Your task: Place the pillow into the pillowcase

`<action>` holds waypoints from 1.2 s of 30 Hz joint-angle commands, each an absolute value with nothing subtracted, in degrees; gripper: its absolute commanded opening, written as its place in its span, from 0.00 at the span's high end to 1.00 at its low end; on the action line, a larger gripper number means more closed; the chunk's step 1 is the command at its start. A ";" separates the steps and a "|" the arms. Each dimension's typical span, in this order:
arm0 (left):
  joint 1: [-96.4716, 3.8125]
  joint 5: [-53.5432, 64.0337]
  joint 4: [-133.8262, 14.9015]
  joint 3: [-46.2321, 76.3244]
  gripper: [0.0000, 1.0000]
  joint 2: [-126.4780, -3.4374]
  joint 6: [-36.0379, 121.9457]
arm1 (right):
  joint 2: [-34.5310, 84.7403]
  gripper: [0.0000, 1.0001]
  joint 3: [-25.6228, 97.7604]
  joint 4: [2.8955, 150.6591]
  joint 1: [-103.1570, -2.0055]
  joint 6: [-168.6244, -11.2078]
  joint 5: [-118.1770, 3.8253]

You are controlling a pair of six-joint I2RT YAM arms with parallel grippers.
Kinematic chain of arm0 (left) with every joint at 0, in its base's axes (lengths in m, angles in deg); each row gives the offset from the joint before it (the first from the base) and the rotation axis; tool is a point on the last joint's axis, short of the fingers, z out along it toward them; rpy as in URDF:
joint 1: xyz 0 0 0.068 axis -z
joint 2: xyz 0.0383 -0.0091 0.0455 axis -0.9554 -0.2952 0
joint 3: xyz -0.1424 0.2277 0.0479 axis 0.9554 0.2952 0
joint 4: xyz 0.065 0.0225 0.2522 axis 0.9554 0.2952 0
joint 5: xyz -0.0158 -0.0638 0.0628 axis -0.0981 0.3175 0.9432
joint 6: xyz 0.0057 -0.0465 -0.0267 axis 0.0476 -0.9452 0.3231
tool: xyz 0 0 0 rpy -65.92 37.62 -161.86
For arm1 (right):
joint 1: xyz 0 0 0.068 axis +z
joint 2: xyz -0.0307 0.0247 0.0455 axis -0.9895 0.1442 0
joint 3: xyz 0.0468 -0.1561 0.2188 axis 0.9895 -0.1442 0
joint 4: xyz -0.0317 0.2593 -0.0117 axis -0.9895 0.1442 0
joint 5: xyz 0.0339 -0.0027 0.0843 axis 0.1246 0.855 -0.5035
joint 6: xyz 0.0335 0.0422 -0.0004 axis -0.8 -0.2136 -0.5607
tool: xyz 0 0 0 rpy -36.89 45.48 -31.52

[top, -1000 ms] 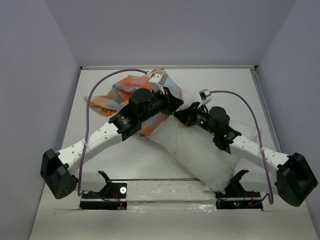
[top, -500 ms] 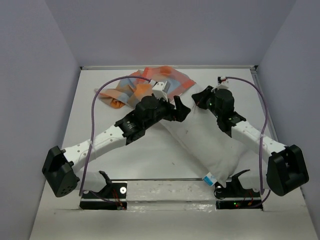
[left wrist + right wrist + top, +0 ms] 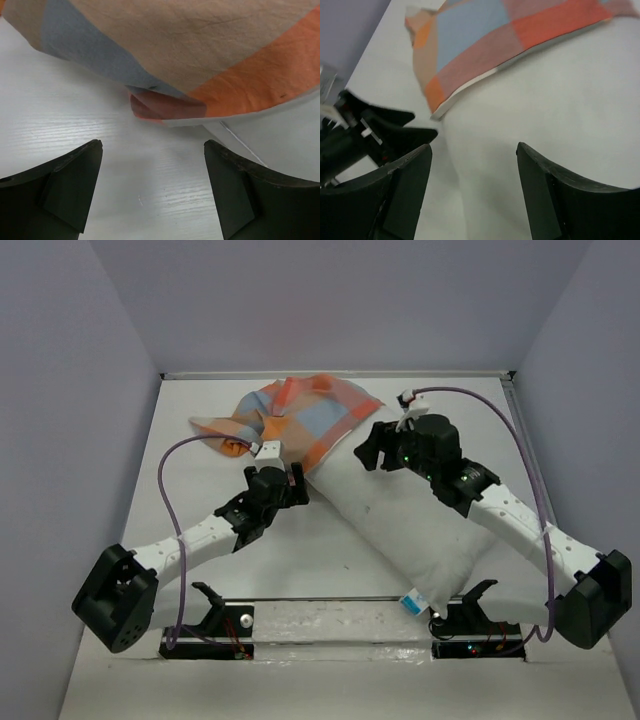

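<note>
While the pillow (image 3: 410, 530) lies diagonally on the surface (image 3: 250, 560), from the centre to the lower right of the overhead view, its upper end is covered by the checked pillowcase (image 3: 305, 420), which bunches toward the upper left. The left end effector (image 3: 152, 145) stands wide, holding nothing, just below the case's hem. The right end effector (image 3: 472, 150) gapes wide above bare pillow, gripping nothing.

— Where's free desk (image 3: 330, 565)?
— Near the middle, up to the near edge. The pillow (image 3: 410, 525) bars the right half diagonally; the pillowcase (image 3: 300, 415) covers its far end and the far left.
— Ahead of the left claw (image 3: 152, 145)?
— Bare desk between its spread jaws, then the pillowcase hem overhanging.
</note>
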State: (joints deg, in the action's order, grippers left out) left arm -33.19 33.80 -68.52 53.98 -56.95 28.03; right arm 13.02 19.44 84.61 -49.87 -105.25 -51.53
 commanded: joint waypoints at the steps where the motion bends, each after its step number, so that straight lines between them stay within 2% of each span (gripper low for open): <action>1: -33.54 35.13 -77.74 54.08 0.09 -60.21 31.94 | 14.15 0.25 23.71 91.82 -40.50 -97.87 -46.20; 4: -33.72 34.60 -81.35 52.33 0.12 -63.64 35.10 | 17.23 0.22 24.24 92.88 -37.15 -96.72 -42.08; 7: -33.89 34.25 -82.32 49.87 0.26 -66.63 37.65 | 19.43 0.19 24.77 94.63 -35.22 -94.89 -38.47; 8: -34.07 35.38 -82.32 48.99 0.43 -67.76 38.18 | 19.87 0.17 24.77 94.64 -34.52 -94.10 -36.29; 10: -34.86 36.00 -82.93 48.46 0.67 -68.56 39.06 | 21.27 0.14 24.94 94.99 -32.67 -92.25 -33.55; 11: -35.21 35.92 -83.28 48.19 0.87 -68.91 39.24 | 21.98 0.13 25.38 95.16 -32.14 -91.72 -32.23; 12: -35.39 34.96 -83.63 48.10 0.97 -68.83 39.24 | 22.85 0.13 25.73 95.51 -31.53 -91.19 -29.18; 13: -35.47 34.34 -83.55 48.19 1.00 -67.70 38.89 | 24.78 0.10 26.09 95.95 -29.96 -89.88 -27.40; 16: -35.48 30.22 -84.43 49.50 1.00 -63.40 36.70 | 30.30 0.04 27.84 96.22 -28.10 -87.94 -21.42; 19: -35.39 23.54 -84.25 49.60 1.00 -60.49 35.12 | 38.11 0.04 30.74 96.13 -28.09 -88.72 -19.83; 20: -35.39 21.70 -84.17 49.16 1.00 -58.65 33.80 | 40.07 0.13 31.62 95.87 -28.09 -89.60 -19.13; 22: -35.30 16.25 -84.08 48.37 1.00 -57.06 32.13 | 42.89 0.38 33.55 93.34 -28.09 -92.31 -17.29; 23: -35.21 12.58 -84.16 47.50 1.00 -55.75 30.73 | 43.51 0.65 33.99 91.93 -28.09 -93.81 -17.45; 26: -34.77 7.19 -83.46 45.04 1.00 -54.07 29.49 | 37.92 1.00 29.54 81.05 -28.80 -99.00 -20.61; 27: -34.69 4.92 -82.68 44.51 1.00 -53.63 28.88 | 31.37 1.00 27.25 72.84 -29.67 -101.01 -22.97; 30: -34.42 2.61 -80.92 42.66 1.00 -52.75 28.52 | 19.72 1.00 21.09 62.77 -30.20 -100.95 -24.75; 36: -33.81 2.43 -76.61 40.46 1.00 -54.24 29.75 | 11.61 1.00 23.27 61.94 -30.20 -103.22 -24.14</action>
